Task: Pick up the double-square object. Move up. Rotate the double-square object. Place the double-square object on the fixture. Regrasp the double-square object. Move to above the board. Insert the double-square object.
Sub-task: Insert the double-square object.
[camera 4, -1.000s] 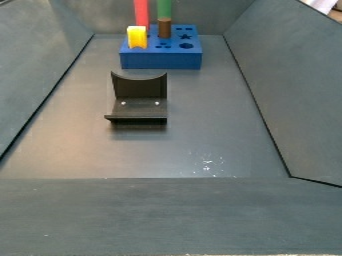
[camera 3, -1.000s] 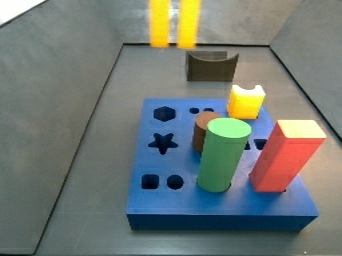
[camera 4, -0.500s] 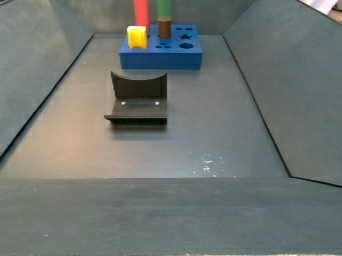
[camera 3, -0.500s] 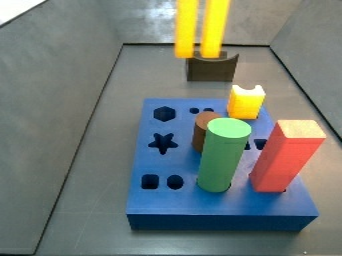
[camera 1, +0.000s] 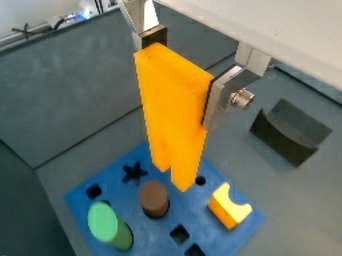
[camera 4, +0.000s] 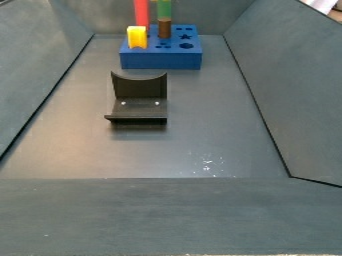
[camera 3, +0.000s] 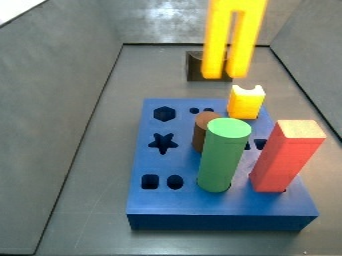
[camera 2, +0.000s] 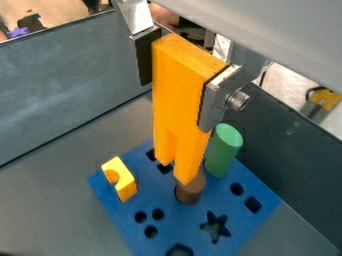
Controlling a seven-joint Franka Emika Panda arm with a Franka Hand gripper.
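Observation:
The double-square object is a long orange bar with two joined square sections, hanging upright. My gripper is shut on its upper end, with a silver finger on each side; both wrist views show this grip. The bar hangs above the blue board, its lower end over the holes beside the brown cylinder. In a side view only the bar shows, coming down from the upper edge in front of the fixture; the gripper is out of that frame.
The board carries a green cylinder, a red block, a yellow piece and a brown cylinder. A twin-square hole lies near the yellow piece. The fixture stands mid-floor between grey walls.
In the side view the orange bar has moved to the right and reaches lower in the frame, closer to the board. The pieces on the board have not moved.

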